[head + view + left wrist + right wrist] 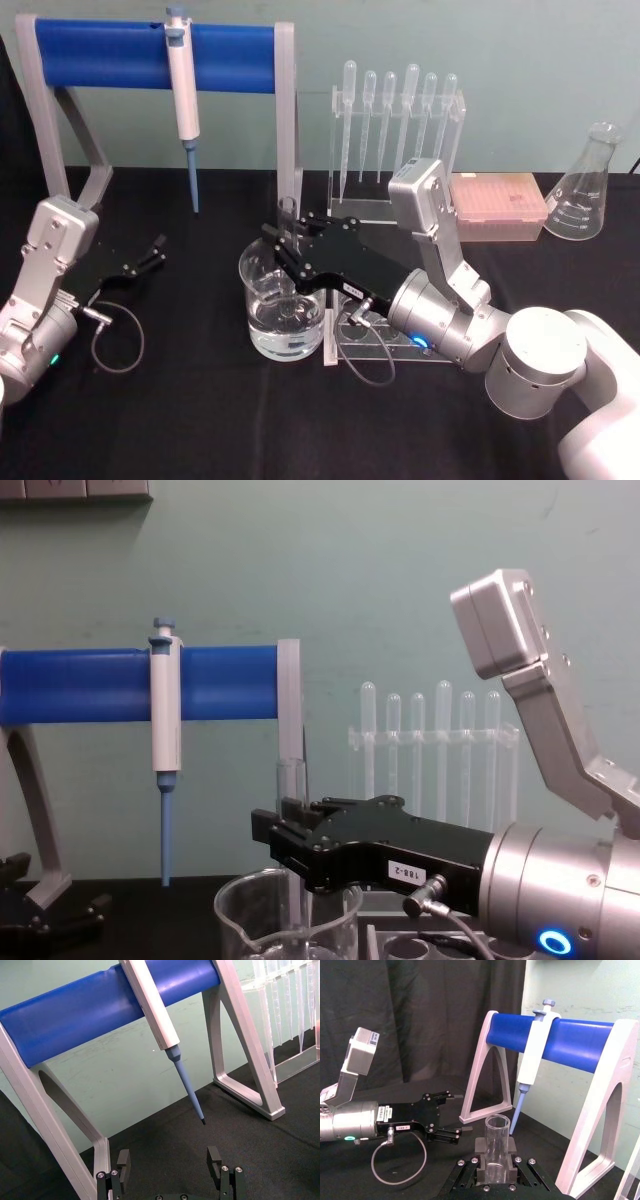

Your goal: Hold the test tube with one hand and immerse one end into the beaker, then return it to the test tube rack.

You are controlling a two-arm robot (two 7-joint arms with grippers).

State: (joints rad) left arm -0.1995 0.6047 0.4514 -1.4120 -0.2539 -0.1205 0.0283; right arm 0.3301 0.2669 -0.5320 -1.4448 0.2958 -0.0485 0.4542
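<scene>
Now my right gripper (284,246) is clenched on the test tube (497,1142), upright at the frame centre, its lower end inside the beaker (252,290). Thin glass is light, slippery and fragile, so I hold its upper part gently. The beaker has clear water, about one third. My left gripper (150,252) rests released at the left

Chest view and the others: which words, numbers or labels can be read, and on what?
"188-2", as far as it reads: white label on the right gripper, which holds the test tube.
White label on the left gripper: too blurred to read.
Scale marks on the flask: too small to read.
</scene>
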